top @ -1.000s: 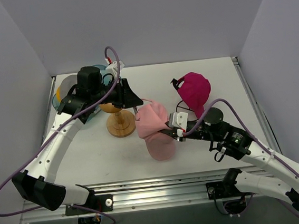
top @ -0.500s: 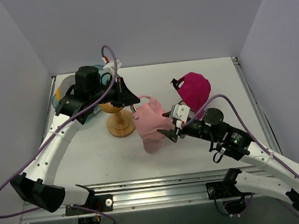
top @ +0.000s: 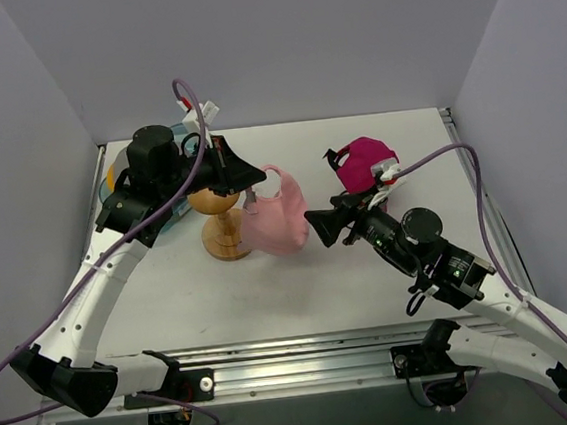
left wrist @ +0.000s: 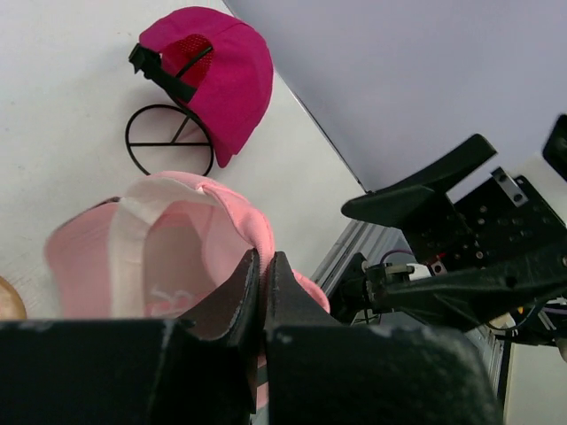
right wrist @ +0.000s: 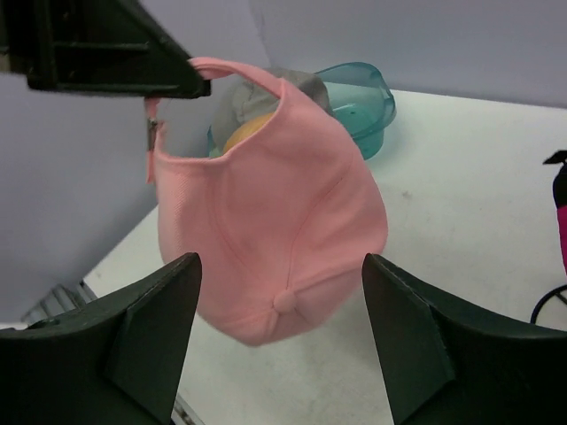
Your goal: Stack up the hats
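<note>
The light pink cap (top: 276,218) hangs off the table by its rear edge, crown down, and my left gripper (top: 251,183) is shut on that edge. In the left wrist view the jaws (left wrist: 263,266) pinch the cap's (left wrist: 168,257) rim. My right gripper (top: 317,224) stands open just right of the cap. Its fingers flank the crown (right wrist: 275,204) without touching it. The magenta cap (top: 367,162) rests at the back right on a black wire ring (left wrist: 168,142). A grey cap's edge (right wrist: 306,81) peeks out behind the pink one.
The wooden hat stand (top: 225,233) stands just left of the hanging cap. A teal tub (right wrist: 359,97) sits at the back left, mostly behind my left arm, with a bit of yellow (top: 111,175) showing. Walls close in the table on three sides.
The right gripper let go of the pink cap, opened and drew back to the right. The left gripper shut on the cap's rear edge and raised it a little higher.
</note>
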### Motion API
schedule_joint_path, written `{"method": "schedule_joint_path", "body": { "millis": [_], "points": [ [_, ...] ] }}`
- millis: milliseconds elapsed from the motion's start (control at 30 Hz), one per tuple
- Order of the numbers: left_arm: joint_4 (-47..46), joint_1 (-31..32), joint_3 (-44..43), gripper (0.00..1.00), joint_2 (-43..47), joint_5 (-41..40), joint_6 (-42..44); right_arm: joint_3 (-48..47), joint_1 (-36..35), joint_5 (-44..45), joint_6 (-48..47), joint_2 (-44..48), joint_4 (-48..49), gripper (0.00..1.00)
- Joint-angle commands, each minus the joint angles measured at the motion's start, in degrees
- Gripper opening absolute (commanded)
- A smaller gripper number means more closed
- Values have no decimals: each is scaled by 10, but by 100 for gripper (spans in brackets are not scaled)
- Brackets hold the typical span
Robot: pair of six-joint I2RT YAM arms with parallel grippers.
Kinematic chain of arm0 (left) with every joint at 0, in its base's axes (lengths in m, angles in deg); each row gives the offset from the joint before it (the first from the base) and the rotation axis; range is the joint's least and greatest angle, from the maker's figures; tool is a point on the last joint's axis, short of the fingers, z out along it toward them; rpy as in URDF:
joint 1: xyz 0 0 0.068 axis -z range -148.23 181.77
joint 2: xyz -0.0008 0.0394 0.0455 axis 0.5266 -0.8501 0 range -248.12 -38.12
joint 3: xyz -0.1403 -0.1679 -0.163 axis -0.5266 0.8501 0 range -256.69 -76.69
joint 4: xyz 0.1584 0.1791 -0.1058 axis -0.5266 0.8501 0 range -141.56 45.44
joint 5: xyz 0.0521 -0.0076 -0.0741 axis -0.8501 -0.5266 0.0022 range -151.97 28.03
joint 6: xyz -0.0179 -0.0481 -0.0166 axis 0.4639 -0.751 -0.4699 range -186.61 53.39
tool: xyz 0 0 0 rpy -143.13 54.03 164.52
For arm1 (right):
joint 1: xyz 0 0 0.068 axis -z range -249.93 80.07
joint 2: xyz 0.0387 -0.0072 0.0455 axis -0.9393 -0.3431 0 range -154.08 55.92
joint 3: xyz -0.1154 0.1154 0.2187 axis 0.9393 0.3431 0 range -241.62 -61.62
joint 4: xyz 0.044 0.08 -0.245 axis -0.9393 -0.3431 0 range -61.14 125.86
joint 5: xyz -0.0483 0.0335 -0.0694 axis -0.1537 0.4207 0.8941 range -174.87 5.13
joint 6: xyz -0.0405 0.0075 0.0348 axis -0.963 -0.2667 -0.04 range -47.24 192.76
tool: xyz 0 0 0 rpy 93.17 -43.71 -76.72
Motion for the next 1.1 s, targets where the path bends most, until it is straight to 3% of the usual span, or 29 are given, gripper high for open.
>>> {"method": "schedule_joint_path", "body": {
  "millis": [0,167,633,1067],
  "points": [
    [-89,13,16,2,20,21,-16,-4,-3,96,129,0,45,69],
    [-112,30,20,2,25,28,-12,43,-3,154,171,3,77,70],
    [-136,84,14,2,11,3,35,132,-4,135,290,24,142,66],
    [-107,115,-16,2,-18,-88,78,160,-4,109,336,33,147,53]
  ]
}}
